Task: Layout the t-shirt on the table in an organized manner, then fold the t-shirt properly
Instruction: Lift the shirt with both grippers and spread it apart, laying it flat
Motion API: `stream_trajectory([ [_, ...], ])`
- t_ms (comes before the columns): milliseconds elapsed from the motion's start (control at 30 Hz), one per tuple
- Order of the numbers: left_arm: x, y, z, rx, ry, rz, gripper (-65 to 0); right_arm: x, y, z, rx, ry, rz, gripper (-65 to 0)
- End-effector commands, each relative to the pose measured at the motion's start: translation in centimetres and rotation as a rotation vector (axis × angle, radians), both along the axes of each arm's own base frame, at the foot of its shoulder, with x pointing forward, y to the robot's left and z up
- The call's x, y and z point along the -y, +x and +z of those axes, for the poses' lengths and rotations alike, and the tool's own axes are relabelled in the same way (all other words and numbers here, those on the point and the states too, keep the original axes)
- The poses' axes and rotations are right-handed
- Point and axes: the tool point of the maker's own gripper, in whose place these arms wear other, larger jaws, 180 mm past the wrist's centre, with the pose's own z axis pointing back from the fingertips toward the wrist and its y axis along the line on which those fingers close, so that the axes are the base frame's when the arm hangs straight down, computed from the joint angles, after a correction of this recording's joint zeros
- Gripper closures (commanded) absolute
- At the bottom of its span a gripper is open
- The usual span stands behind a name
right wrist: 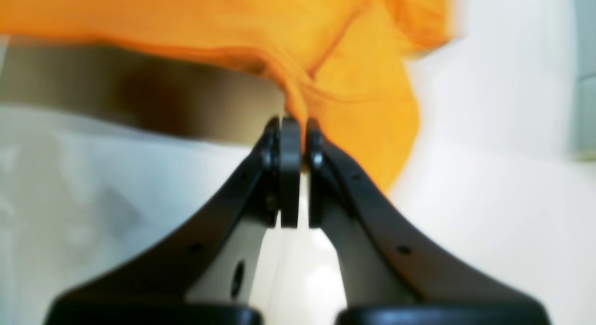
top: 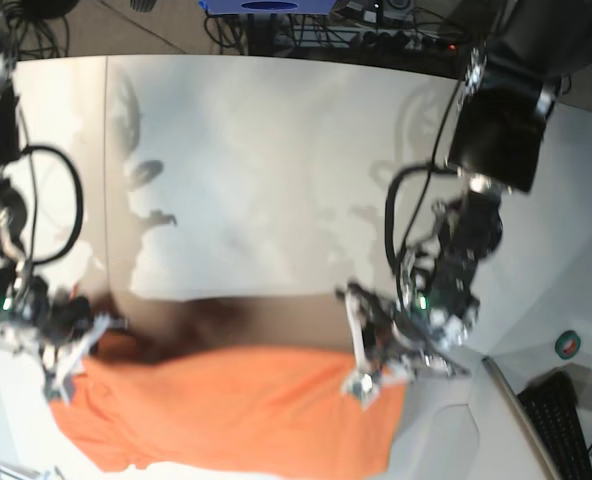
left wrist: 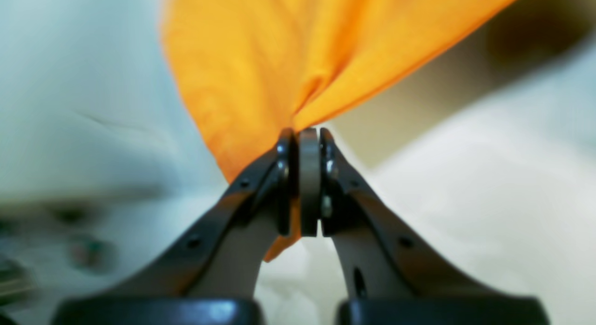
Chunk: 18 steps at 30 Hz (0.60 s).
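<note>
The big white desk point(top: 276, 150) fills most of the base view, with cables and dark gear along the top edge and a keyboard point(top: 566, 425) at the lower right. The t-shirt point(top: 236, 410) hangs across the bottom of that view, stretched like a sheet between the two arms, with a dark shadow on the desk just above it.

The left claw point(left wrist: 305, 132) is pinched tight on a bunched bit of the orange cloth, which fans out toward the top of the left wrist view. The right claw point(right wrist: 294, 122) is also squeezed closed on the t-shirt, near a stitched hem, with the cloth spreading to the upper right of the right wrist view. Both wrist pictures are blurry.

I think this is the laying-out step. To do it well, both claws should keep their tight pinch and stay wide apart, so the top edge stays straight and flat. Then they should come down together, at the same height, letting the loose bottom touch the desk first. If one claw goes faster, the t-shirt may land crooked or wrinkled.
</note>
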Motion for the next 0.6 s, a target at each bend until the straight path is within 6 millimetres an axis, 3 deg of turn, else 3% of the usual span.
stream_trajectory([
  [0, -0.3, 0.3, 0.2, 0.018, -0.011, 0.013, 0.0, 1.3, -0.2, -0.4, 0.013, -0.009, -0.026, 0.0],
  [67, -1.3, -2.6, -3.7, -0.081, 0.009, 0.028, 0.0, 1.2, -2.8, -4.0, -0.049, 0.008, -0.040, 0.0],
  [200, -2.6, -6.5, -7.6, -0.135, -0.006, 0.034, 0.0, 0.0, -7.6, -8.5, -0.151, 0.037, -0.043, 0.0],
  [400, -7.2, -9.5, -9.5, -0.179, -0.023, 0.197, 0.0, -0.4, -12.9, -11.6, -0.251, 0.036, -0.035, 0.0],
  [567, -8.3, -12.0, -9.1, -0.169, -0.041, 0.239, 0.0, -0.8, -15.6, -12.7, -0.297, 0.041, -0.031, 0.0],
])
